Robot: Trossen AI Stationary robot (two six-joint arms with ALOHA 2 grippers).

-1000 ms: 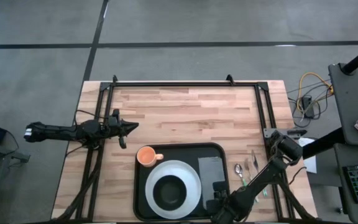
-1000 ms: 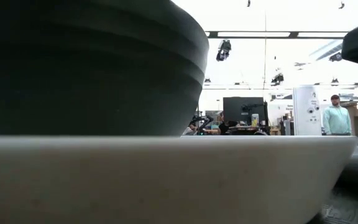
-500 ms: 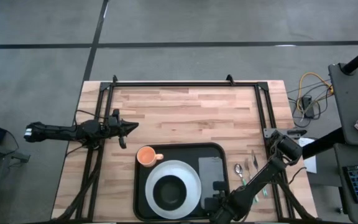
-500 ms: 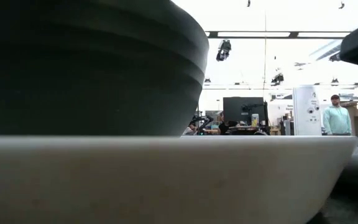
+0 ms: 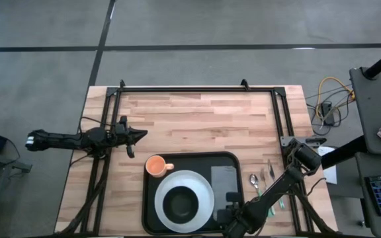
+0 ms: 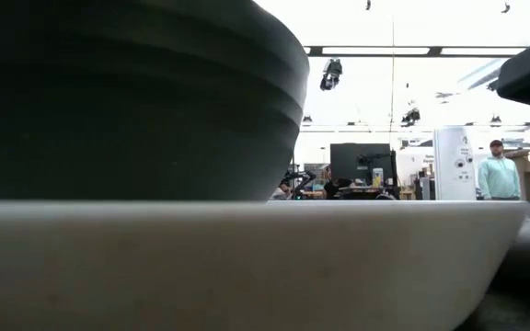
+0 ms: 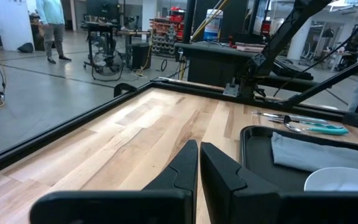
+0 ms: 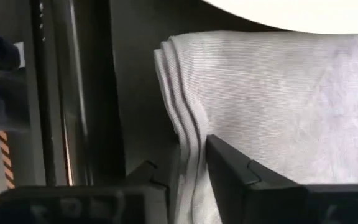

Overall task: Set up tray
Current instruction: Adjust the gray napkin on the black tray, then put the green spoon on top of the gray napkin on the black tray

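Because the tray (image 5: 192, 158) already carries a white plate (image 5: 202, 185) with a dark bowl (image 5: 179, 205) and a grey napkin (image 8: 278, 112), we risk dragging that cloth out of square or bunching it against the plate. Black, flat, round-cornered and rimmed, the tray sits at the near middle of the tabletop (image 5: 197, 119), an orange cup (image 5: 155, 165) at its far left corner. Our right claw (image 8: 191, 171) stands slightly open around the napkin's folded edge. Spoon (image 5: 253, 180) and fork (image 5: 266, 174) lie just outside. Our left claw (image 7: 199, 163) waits pressed together, well apart.

My wooden table (image 5: 197, 122) carries the black tray (image 5: 192, 160), an orange cup (image 5: 155, 166) at the tray's left edge, and cutlery (image 5: 262, 178) just right of it
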